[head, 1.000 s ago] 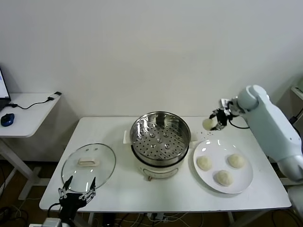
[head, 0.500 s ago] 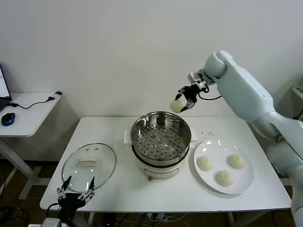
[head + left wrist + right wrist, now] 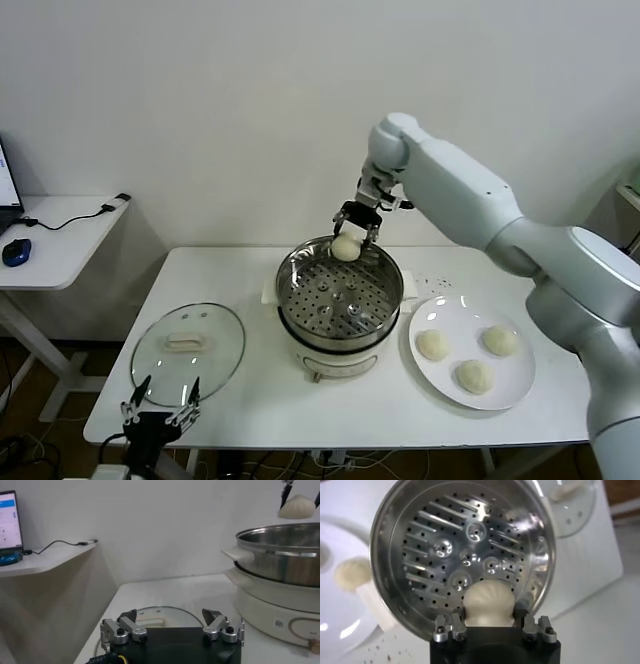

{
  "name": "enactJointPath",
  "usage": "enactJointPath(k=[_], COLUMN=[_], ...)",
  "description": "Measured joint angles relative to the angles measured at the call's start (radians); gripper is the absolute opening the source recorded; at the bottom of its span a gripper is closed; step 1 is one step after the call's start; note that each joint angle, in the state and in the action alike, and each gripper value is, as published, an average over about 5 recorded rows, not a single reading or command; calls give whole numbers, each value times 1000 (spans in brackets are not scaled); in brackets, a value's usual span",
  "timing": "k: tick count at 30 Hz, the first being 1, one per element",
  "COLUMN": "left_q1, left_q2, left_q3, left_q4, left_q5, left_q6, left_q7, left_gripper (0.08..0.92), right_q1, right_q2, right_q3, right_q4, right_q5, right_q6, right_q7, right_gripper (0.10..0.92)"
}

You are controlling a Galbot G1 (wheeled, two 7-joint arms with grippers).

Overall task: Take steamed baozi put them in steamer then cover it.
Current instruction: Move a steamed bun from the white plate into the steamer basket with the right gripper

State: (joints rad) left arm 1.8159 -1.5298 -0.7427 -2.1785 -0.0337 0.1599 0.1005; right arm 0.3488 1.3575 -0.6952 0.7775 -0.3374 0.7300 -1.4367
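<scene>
One bun is held in the jaws of the right gripper, which are held wide around its sides. It is carried above the back rim of the steamer, over the perforated floor. That height is presumably kept so the bun clears the steel wall before it is lowered. In the right wrist view the bun is seen clamped between both fingers, with the holed floor directly beneath it.

Three more buns are left on the white plate near the right edge of the surface, just beside the steamer, well within the working arm's reach. That makes four buns in all, and none is yet lying in the basket, so most of the loading is judged to remain.

One steamer stands at the middle of the surface, uncovered. One glass lid is laid flat near the front left corner, handle up, apart from the steamer, probably to leave the basket open for loading. The left gripper is parked at the front edge just beside the lid, jaws spread wide and empty, likely placed for the covering step later.
</scene>
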Motion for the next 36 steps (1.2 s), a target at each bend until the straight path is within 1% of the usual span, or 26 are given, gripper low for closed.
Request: enactJointPath(k=[12, 23, 33, 36], left_q1=[-6, -14, -19, -19], left_q2=[-1, 0, 0, 0], left_q3=[-2, 7, 11, 13], left_q4=[0, 16, 24, 26], left_q5=[-4, -9, -10, -10], left_q6=[-1, -2, -3, -3], left_q7=[-6, -12, -11, -11], left_gripper=[823, 823, 823, 823], right_q1=[-62, -137, -164, -167], right_q2=[46, 70, 88, 86], right_q3=[56, 127, 151, 151], right_q4=[-28, -66, -91, -90], right_q5=[-137, -304, -372, -377], right_q6=[91, 94, 94, 94], right_q7=[50, 141, 208, 217], right_gripper=[636, 636, 638, 683])
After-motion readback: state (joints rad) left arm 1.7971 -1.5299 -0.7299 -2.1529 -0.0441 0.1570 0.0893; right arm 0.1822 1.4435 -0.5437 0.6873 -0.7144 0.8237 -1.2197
